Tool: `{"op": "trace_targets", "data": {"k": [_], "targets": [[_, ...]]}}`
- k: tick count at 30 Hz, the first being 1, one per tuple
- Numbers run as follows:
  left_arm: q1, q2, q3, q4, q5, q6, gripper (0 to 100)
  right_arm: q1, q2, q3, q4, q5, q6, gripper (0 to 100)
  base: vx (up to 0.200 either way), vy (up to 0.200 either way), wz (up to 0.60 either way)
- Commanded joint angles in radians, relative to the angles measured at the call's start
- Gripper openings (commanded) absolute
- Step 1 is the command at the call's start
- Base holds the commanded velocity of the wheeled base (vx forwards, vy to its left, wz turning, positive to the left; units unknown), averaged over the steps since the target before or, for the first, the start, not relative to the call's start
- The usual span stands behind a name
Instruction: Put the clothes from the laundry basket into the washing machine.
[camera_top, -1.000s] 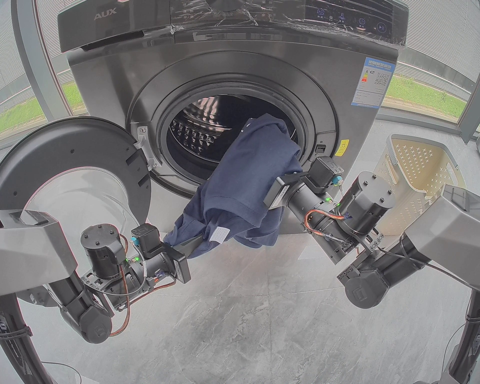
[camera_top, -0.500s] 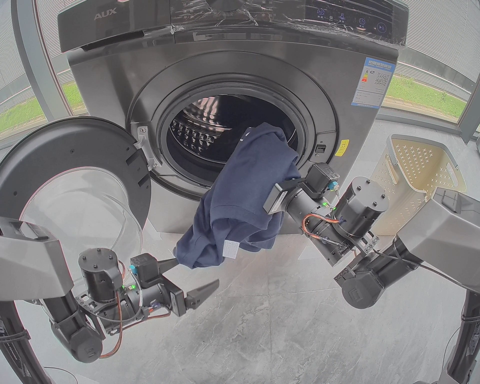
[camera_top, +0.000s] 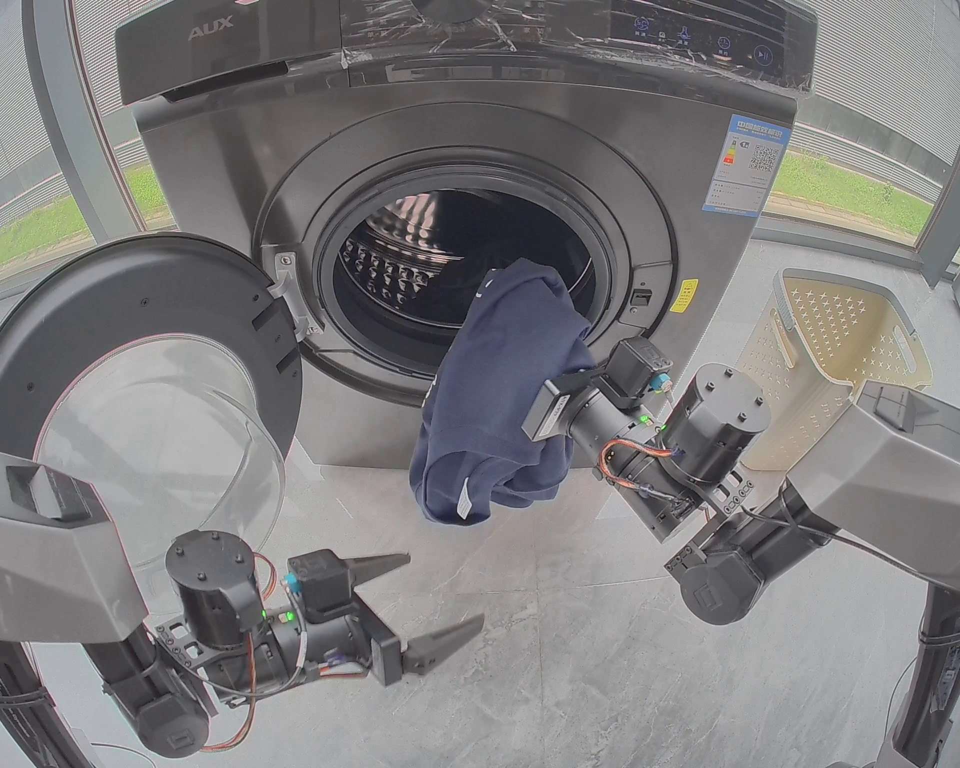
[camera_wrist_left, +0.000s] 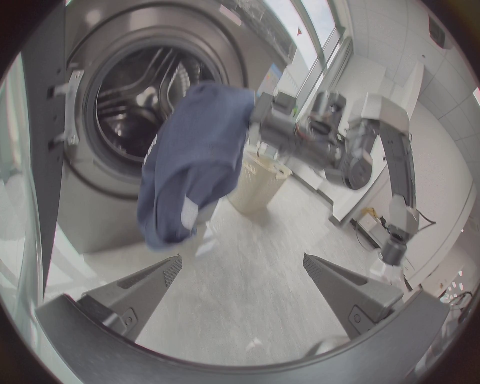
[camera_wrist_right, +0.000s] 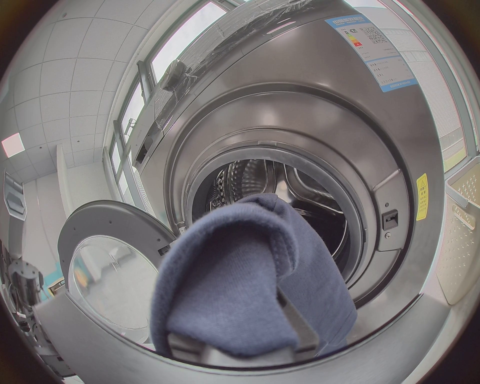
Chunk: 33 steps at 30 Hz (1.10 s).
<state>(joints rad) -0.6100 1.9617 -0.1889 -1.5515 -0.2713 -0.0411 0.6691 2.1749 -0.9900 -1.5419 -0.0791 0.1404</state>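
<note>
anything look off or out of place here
Only the navy garment: it hangs from the right end effector in front of the open drum of the washing machine, most of it drooping below the opening, outside the machine. The left end effector is open, low over the floor, holding nothing.

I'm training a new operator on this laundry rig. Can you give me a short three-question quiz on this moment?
1. True or false: the left gripper is open and holds nothing.
2. Multiple choice: the navy garment in front of the open washing machine is held by A) the right gripper, B) the left gripper, C) both grippers.
3. Fill in: the laundry basket stands on the robot's ____ side.
Key: 1 true; 2 A; 3 right.
</note>
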Motion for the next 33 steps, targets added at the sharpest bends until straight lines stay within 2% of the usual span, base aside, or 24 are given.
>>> {"op": "trace_targets", "data": {"k": [1,7,16,21,24,26,33], "targets": [[-0.001,-0.055,-0.205,0.002,0.055,-0.006,100,0.018,0.002,0.031,-0.001,-0.001,0.002,0,0.000,0.000,0.00],[0.004,-0.047,-0.268,0.002,0.050,-0.011,100,0.020,0.005,0.031,-0.001,-0.001,0.005,0,0.000,0.000,0.00],[0.030,0.102,-0.371,0.001,0.046,0.001,100,0.029,0.000,0.028,0.000,-0.001,0.004,0,0.000,0.000,0.00],[0.044,0.192,-0.438,0.001,0.049,0.029,100,0.041,-0.006,0.031,0.000,-0.002,0.004,0,0.000,0.000,0.00],[0.053,0.243,-0.500,0.001,0.055,0.027,100,0.052,-0.007,0.031,0.002,-0.004,0.005,0,0.000,0.000,0.00],[0.058,0.269,-0.540,0.001,0.055,0.023,100,0.053,-0.006,0.031,0.003,-0.027,0.004,0,0.000,0.000,0.00],[0.053,0.313,-0.601,0.001,0.057,0.017,100,0.075,0.005,0.030,0.006,-0.042,0.005,0,0.000,0.000,0.00]]}}
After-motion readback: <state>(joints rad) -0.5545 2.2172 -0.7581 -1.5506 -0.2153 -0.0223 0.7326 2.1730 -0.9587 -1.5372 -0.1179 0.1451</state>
